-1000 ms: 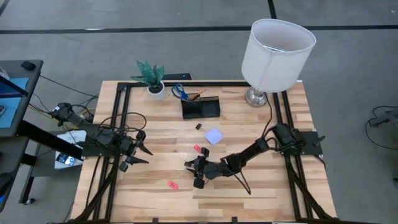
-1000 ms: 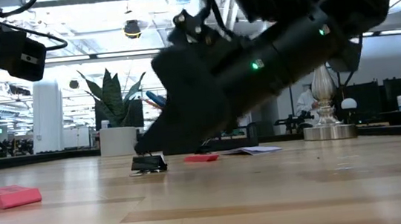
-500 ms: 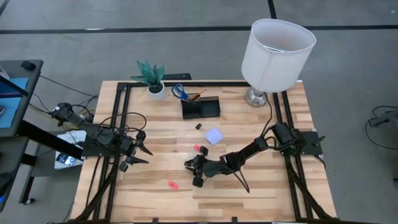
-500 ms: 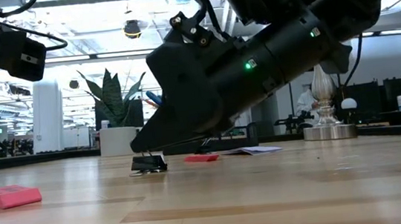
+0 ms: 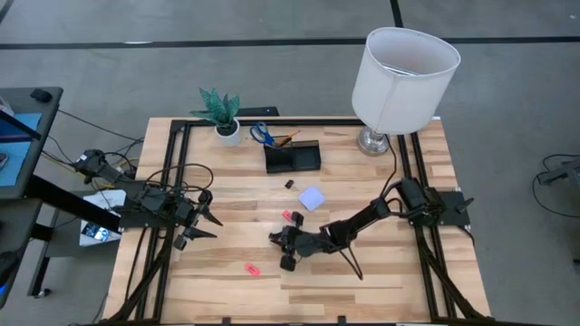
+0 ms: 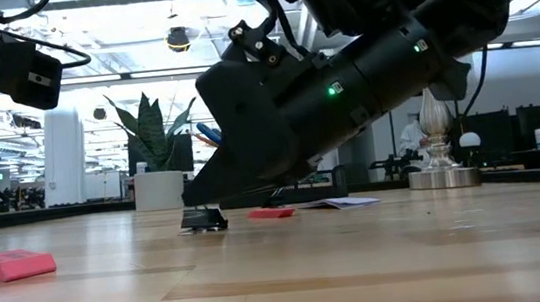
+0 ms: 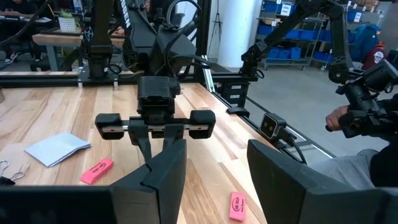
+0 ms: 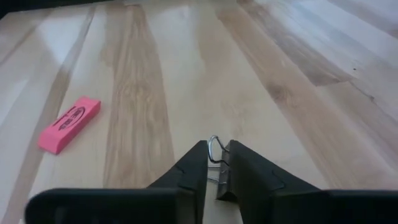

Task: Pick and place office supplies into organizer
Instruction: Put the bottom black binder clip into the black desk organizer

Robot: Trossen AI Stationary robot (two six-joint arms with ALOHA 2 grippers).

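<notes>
1. Closing on a small black clip point(image 8: 214, 163), the right tool point(image 8: 214, 169) sits low on the wooden surface point(image 5: 381, 281) near its middle, fingers drawn together on the clip's wire loop.
2. Next, I'd judge, it must lift the clip clear and carry it to the black organizer point(image 5: 292, 158) at the far edge.
3. Waiting well off to the left, the left tool point(image 5: 201, 225) hangs with fingers apart, holding nothing.
4. Counting what I can see: two pink erasers point(image 5: 251, 268), one lavender note pad point(image 5: 312, 198), one more clip point(image 5: 290, 184) near the organizer, one pair of blue scissors point(image 5: 262, 134), one orange pencil point(image 5: 287, 138).
</notes>
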